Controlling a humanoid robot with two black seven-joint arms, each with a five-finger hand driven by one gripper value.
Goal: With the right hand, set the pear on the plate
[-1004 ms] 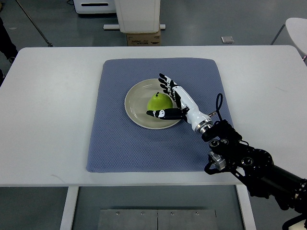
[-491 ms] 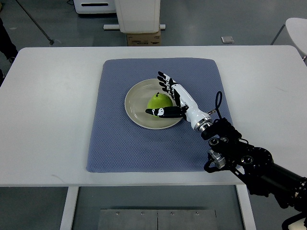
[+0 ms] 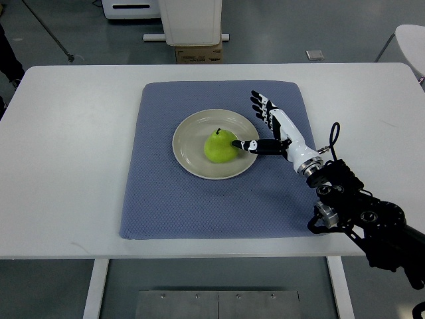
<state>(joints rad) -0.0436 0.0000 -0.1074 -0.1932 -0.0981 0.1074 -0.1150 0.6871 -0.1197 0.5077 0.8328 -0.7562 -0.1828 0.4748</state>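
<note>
A: Where was the pear at that moment?

B: It sat upright on the plate, a little right of the plate's middle, with its stem pointing toward twelve o'clock. The plate itself lay on the blue mat, slightly above the mat's centre, and the mat covered the middle of the white table.

A: And the right hand?

B: It had let go. The fingers were spread and straight, reaching toward eleven o'clock over the mat, just off the plate's rim at about two o'clock. The thumb stretched toward nine o'clock across the plate's right edge, its tip at or just beside the pear's right flank. Whether it actually touched the fruit could not be told from above.

A: So nothing was gripped?

B: Nothing. The hand was released, with only the thumb near the pear.

A: How did the arm lie?

B: The right forearm came in from the frame's lower right corner, at about four o'clock from the plate, with dark joints and a looped cable just behind the wrist. It crossed the table's front right part.

A: Anything beyond the table?

B: A white cabinet base with a cardboard box under it stood on the floor at twelve o'clock.
</note>
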